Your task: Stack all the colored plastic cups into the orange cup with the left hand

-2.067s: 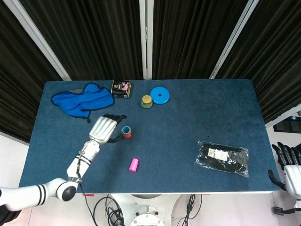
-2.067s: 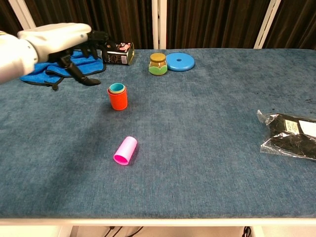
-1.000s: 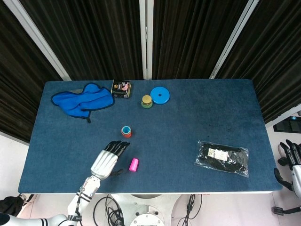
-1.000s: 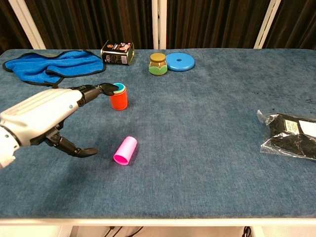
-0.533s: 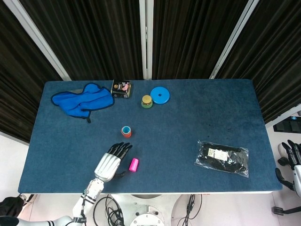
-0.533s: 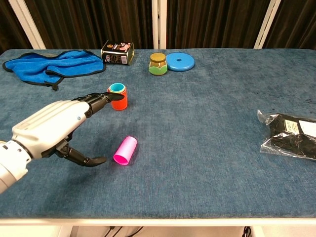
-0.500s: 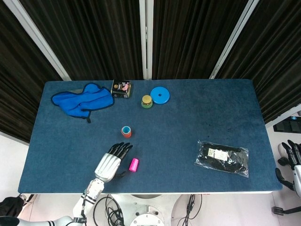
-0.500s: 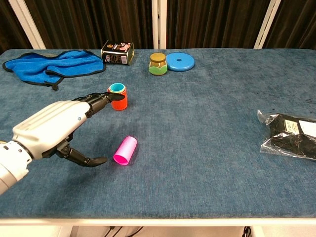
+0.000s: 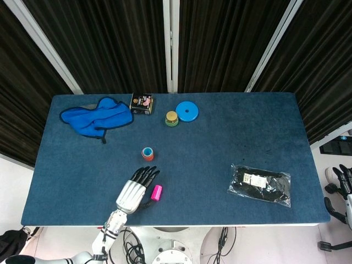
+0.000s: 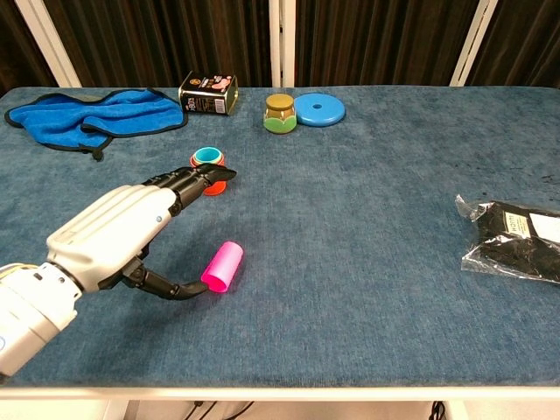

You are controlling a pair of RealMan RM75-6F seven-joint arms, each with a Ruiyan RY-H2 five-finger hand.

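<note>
Blue felt covers the bench (image 10: pixel 367 289), where the robot's left hand (image 10: pixel 118 232) hovers low at the near left with fingers spread forward and nothing in its grasp. Its thumb curls under toward the pink cup (image 10: pixel 222 266), which lies on its side just beside the hand; whether the thumb tip touches the cup's open rim cannot be told. The cup's toppled position suggests it must be pinched around its body and turned upright before stacking. Behind the fingertips stands the orange cup (image 9: pixel 147 155), upright with a teal cup (image 10: pixel 207 156) already nested inside, apparently placed as the base of the stack. Farther right, a bagged black item (image 10: pixel 514 239) lies well apart from the work. The right hand (image 9: pixel 345 190) hangs off the bench's right edge, holding nothing, fingers loosely extended.
</note>
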